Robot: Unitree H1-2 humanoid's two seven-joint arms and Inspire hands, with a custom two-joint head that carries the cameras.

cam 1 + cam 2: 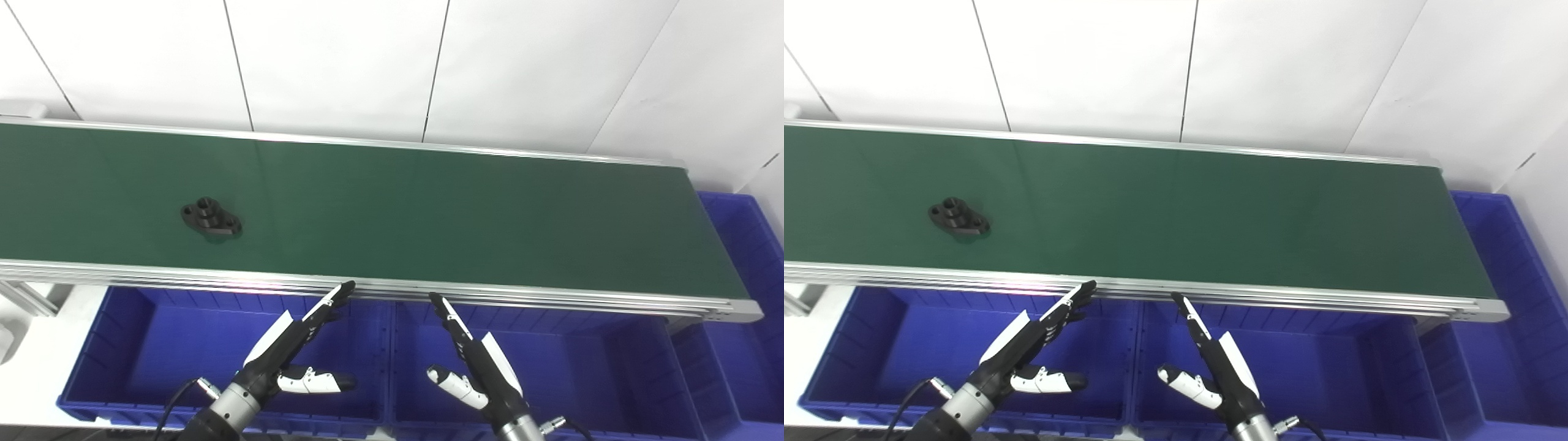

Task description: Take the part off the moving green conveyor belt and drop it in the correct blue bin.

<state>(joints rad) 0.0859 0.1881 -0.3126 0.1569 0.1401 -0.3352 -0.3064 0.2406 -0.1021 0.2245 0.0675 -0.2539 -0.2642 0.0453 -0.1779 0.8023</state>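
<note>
Fingers of the left hand and right hand spread empty above the blue bins. On the green conveyor belt, far left, lies a black flanged part, probably rigid, heavy metal; grasping its raised hub looks surest.

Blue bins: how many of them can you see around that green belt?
3. One bin sits below the belt's near edge under the left hand, a second bin beside it under the right hand, and a third bin at the belt's right end. Others may lie out of view.
</note>
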